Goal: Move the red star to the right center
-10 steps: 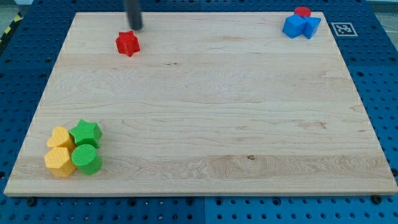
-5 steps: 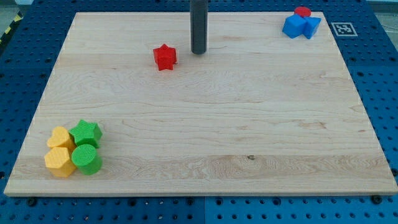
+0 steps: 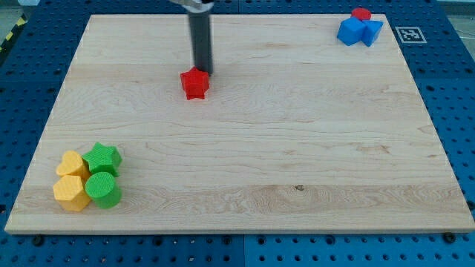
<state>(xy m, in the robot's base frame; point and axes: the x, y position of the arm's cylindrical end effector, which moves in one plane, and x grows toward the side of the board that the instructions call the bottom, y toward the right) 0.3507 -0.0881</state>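
Note:
The red star [image 3: 194,83] lies on the wooden board [image 3: 245,148], in its upper middle-left part. My tip [image 3: 202,71] is right at the star's upper right edge, touching it or nearly so. The dark rod rises straight up from there to the view's top.
A green star [image 3: 102,158], a green cylinder [image 3: 103,190], a yellow heart [image 3: 71,163] and a yellow hexagonal block [image 3: 71,192] cluster at the bottom left. Two blue blocks [image 3: 359,31] and a red cylinder [image 3: 361,14] sit at the top right corner.
The red star moved right and down from the upper left. My tip swung right past it, then came back left to the star's upper right edge.

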